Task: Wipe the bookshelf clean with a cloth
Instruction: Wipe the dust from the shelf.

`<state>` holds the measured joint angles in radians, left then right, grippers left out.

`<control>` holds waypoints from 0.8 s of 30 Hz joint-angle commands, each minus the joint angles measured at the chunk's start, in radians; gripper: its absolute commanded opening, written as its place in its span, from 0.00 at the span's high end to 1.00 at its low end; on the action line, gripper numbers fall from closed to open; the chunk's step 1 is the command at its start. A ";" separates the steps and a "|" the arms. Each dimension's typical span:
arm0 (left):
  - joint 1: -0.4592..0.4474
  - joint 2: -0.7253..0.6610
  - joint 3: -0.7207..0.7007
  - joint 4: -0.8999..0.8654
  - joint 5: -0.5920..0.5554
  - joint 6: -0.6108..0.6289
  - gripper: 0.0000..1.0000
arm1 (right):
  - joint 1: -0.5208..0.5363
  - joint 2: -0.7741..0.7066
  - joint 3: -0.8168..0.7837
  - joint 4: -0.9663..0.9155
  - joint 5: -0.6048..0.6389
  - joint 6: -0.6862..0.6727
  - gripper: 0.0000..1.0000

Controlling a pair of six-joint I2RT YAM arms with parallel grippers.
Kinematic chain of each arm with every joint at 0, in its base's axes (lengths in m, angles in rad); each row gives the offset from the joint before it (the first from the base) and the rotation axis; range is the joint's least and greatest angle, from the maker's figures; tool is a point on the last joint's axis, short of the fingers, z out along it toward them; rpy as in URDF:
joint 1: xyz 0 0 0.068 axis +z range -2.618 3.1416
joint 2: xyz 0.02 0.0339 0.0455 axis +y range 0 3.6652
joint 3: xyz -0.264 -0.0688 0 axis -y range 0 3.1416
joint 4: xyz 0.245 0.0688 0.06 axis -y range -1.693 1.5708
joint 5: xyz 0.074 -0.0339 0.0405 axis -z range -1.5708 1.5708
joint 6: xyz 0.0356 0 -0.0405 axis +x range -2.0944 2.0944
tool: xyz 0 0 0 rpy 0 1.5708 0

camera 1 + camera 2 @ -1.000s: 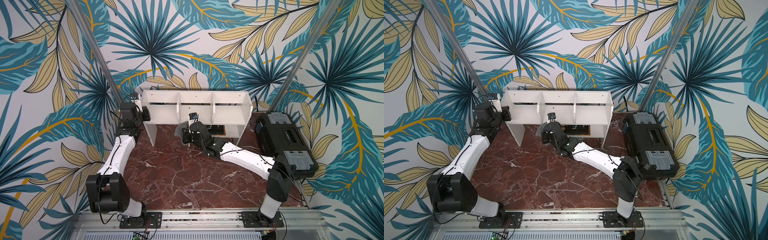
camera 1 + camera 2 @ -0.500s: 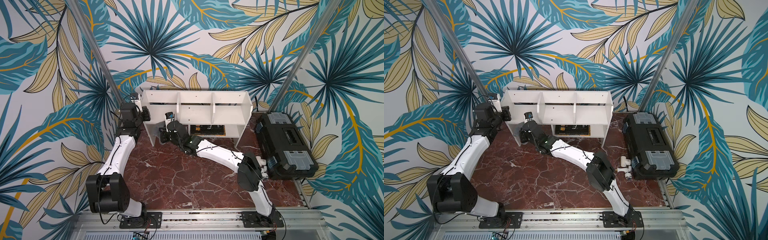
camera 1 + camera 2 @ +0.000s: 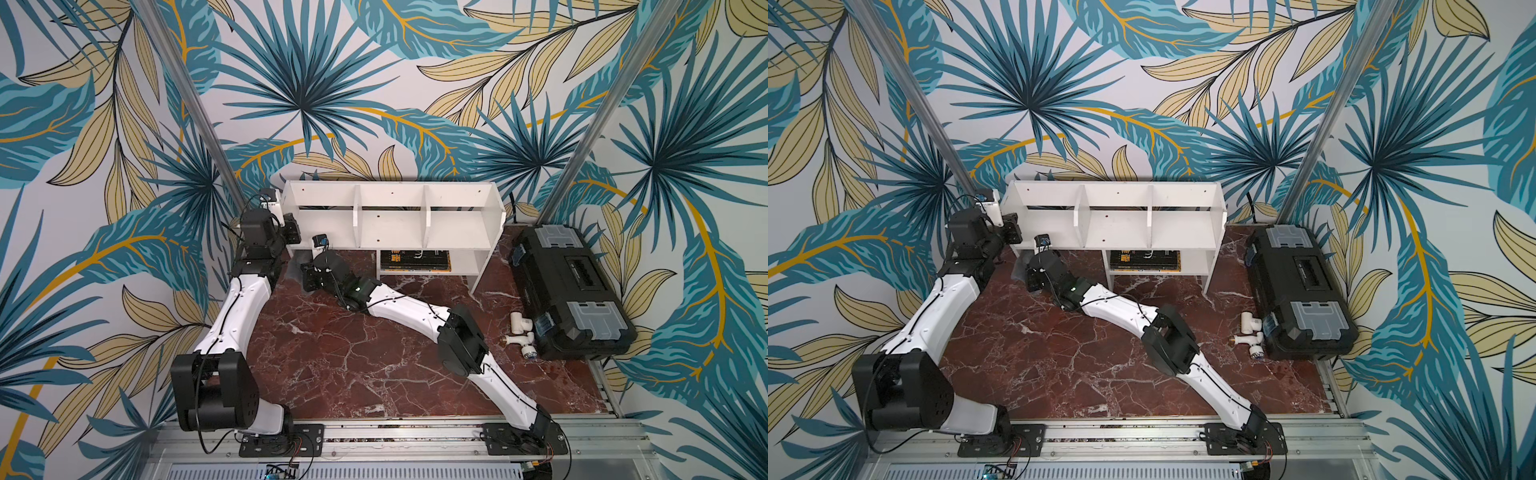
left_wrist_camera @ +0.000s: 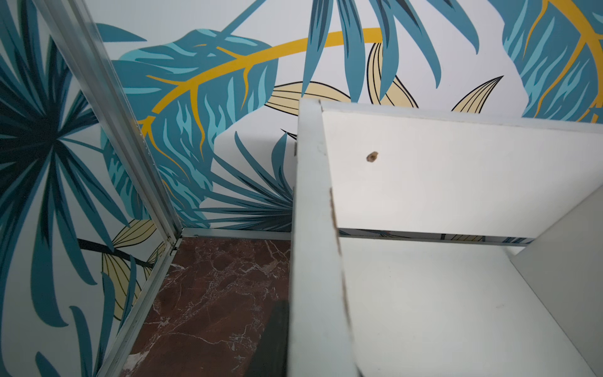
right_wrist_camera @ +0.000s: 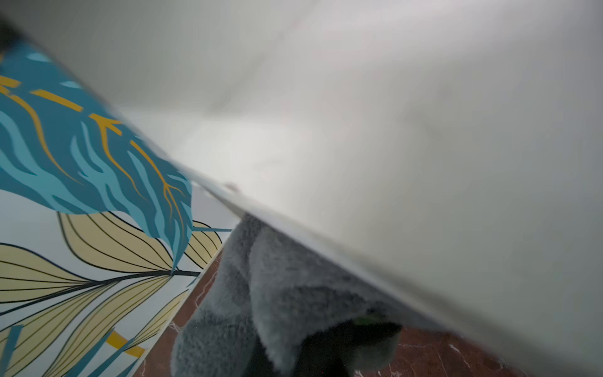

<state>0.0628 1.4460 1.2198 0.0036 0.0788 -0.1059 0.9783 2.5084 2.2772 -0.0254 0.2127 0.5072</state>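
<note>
The white bookshelf stands against the back wall in both top views. My left gripper is shut on its left end panel, and a dark finger lies against the panel's outer face. My right gripper reaches low under the shelf's left end and is shut on the grey cloth. The cloth bunches over its fingers and presses against a white panel of the shelf. The fingertips are mostly hidden by the fabric.
A long black toolbox lies along the right edge. White pipe fittings sit on the marble beside it. A black and orange flat case fills the lower cubby. An aluminium post and the wall stand close on the left.
My right arm has swept the cloth leftward under the shelf, from near the cubby to the left end panel. The left arm has not moved.
</note>
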 commanded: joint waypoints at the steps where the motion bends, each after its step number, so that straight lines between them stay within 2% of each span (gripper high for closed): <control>1: 0.004 -0.047 -0.057 -0.058 0.065 -0.184 1.00 | 0.008 0.048 0.007 -0.047 -0.038 0.062 1.00; 9: 0.004 -0.069 -0.061 -0.070 0.039 -0.177 1.00 | 0.018 -0.088 0.006 -0.015 0.005 -0.014 1.00; 15: 0.006 -0.046 -0.043 -0.079 0.058 -0.168 1.00 | 0.051 -0.211 -0.116 0.084 0.050 -0.067 1.00; 17: 0.008 -0.043 -0.042 -0.077 0.062 -0.167 1.00 | 0.064 -0.185 -0.090 0.085 0.055 -0.079 1.00; 21: 0.009 -0.036 -0.042 -0.073 0.074 -0.172 1.00 | 0.065 -0.042 0.024 0.017 0.053 -0.029 1.00; 24: 0.009 -0.032 -0.042 -0.075 0.075 -0.170 1.00 | 0.062 0.016 -0.006 0.022 0.076 0.048 1.00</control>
<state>0.0628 1.4178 1.1957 -0.0029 0.0444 -0.1097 1.0443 2.4378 2.2917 -0.0082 0.2638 0.4950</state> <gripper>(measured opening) 0.178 0.089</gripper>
